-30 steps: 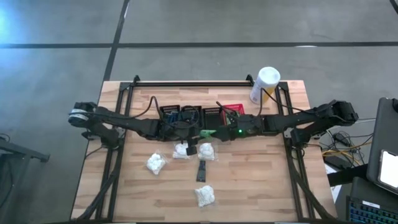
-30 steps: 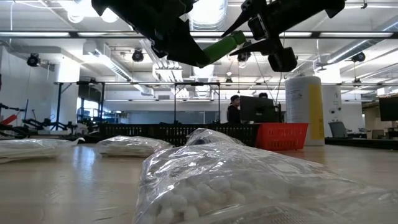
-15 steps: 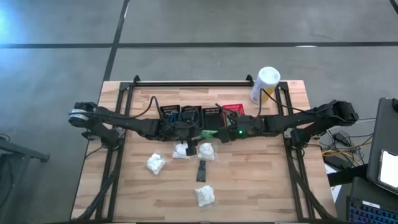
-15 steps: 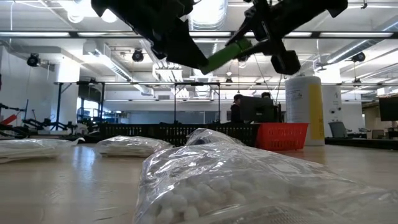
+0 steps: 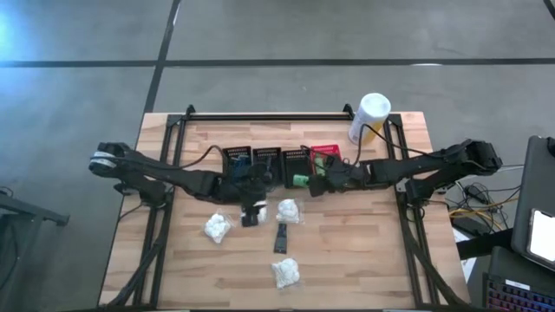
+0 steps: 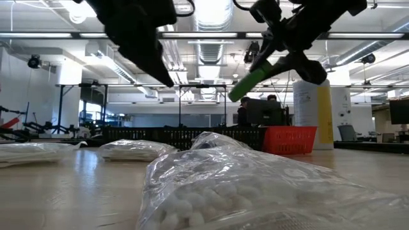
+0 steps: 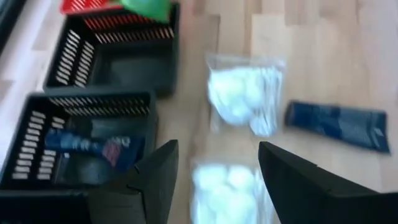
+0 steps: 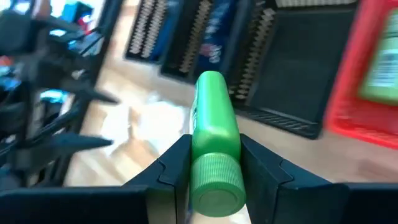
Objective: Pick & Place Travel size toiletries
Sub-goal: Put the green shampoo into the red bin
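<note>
My right gripper (image 5: 310,180) (image 8: 214,142) is shut on a bright green bottle (image 5: 299,180) (image 6: 252,80), held in the air in front of the baskets. My left gripper (image 5: 251,211) (image 7: 217,148) (image 6: 160,73) is open and hangs above a white puffy bundle (image 7: 227,186) without touching it. Other white bundles (image 5: 217,228) (image 5: 287,211) (image 5: 284,272) lie flat on the table. A dark blue tube (image 5: 281,237) (image 7: 339,124) lies between them. Another blue tube (image 7: 87,146) lies inside a black basket. My right gripper pinches the green bottle's body just ahead of its ribbed cap (image 8: 214,180), one finger (image 8: 177,162) on either side. The fingers slant down from the table's right, and the bottle points forward along them. It is lifted clear and tilted, free end (image 6: 234,94) lower.
Three black mesh baskets (image 5: 238,158) (image 5: 266,158) (image 5: 295,158) and a red one (image 5: 326,152) (image 6: 291,139) stand in a row behind the grippers. The red one holds a green item (image 8: 379,62). A tall white-and-yellow canister (image 5: 368,119) (image 6: 313,112) stands at the far right.
My left gripper has drawn away from the green bottle and moved toward the near edge, now over a white bundle. My right gripper, still shut on the bottle, has pulled back toward the table's right. The bottle has tipped, its free end dropping lower.
</note>
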Motion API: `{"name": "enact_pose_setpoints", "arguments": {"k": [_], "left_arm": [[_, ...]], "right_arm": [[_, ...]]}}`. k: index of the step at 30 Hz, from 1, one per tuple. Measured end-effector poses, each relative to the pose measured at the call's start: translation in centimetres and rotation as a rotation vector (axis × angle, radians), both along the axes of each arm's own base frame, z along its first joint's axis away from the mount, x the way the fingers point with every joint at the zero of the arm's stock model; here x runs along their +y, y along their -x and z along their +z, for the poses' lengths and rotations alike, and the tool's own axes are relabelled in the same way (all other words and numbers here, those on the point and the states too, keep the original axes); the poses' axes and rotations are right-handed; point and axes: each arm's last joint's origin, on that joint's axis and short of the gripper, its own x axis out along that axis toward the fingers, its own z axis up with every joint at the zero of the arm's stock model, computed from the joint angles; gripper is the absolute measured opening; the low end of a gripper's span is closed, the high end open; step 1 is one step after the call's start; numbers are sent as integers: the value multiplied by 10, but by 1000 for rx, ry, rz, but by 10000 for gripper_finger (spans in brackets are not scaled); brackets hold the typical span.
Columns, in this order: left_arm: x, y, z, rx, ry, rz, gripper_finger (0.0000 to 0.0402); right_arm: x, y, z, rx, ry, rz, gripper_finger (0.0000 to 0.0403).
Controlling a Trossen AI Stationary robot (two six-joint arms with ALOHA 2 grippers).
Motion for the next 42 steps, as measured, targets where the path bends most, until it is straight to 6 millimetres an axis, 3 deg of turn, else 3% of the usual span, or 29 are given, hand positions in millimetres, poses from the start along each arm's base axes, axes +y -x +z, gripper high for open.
{"name": "enact_pose_setpoints", "arguments": {"k": [6, 12, 17, 24, 28, 32, 38, 42], "left_arm": [[-3, 29, -6, 19, 41, 28, 227], [3, 63, -24, -24, 130, 120, 227], [6, 77, -35, -157, 237, 183, 227], [7, 79, -43, -287, 376, 263, 227], [7, 78, -44, -297, 428, 314, 227], [7, 78, -43, -312, 449, 352, 227], [7, 77, -42, -331, 490, 402, 227], [7, 77, -42, -334, 508, 418, 227]], "right_arm": [[-4, 15, 17, 215, 48, -114, 101], [-10, 20, 40, 407, 85, -93, 104], [-28, 16, 47, 564, 63, 72, 105], [-65, 2, 52, 758, 178, 344, 106], [-90, -16, 48, 772, 189, 540, 106], [-110, -31, 32, 832, 148, 741, 107], [-130, -42, 6, 950, 66, 980, 107], [-140, -46, -4, 923, 38, 1054, 107]]}}
